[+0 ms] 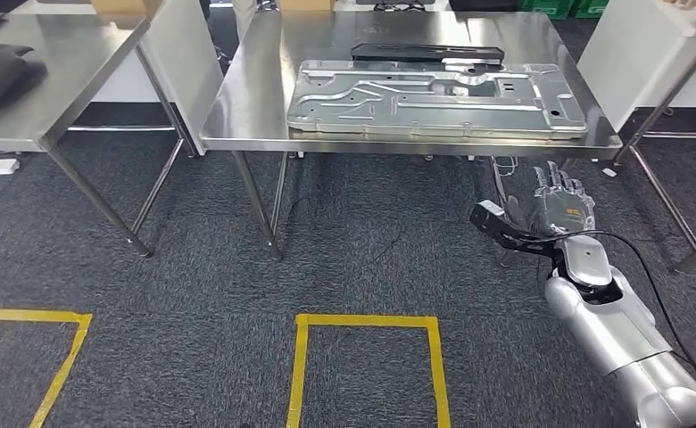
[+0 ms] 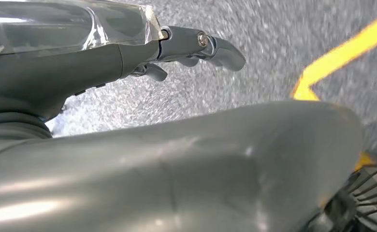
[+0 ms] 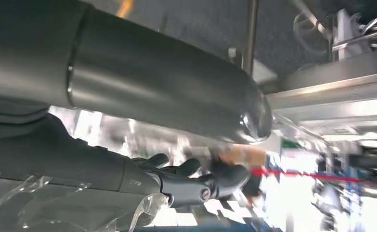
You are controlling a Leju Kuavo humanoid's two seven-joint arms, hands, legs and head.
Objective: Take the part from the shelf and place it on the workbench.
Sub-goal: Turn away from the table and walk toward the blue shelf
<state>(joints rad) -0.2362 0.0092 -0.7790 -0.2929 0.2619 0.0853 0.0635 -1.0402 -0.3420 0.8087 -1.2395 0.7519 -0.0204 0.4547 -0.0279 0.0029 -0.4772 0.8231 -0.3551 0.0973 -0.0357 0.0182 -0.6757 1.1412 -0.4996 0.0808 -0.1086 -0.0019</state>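
One large stamped metal part (image 1: 435, 96) is lying flat on the steel workbench (image 1: 246, 116), its long axis running along the near edge and reaching toward the right corner; a black tray (image 1: 427, 53) is sitting just behind it. Below that edge the right hand (image 1: 554, 207) is pointing forward with fingers spread, holding nothing. By the left wrist view, the left hand (image 2: 186, 48) is gripping nothing over carpet (image 1: 371, 232).
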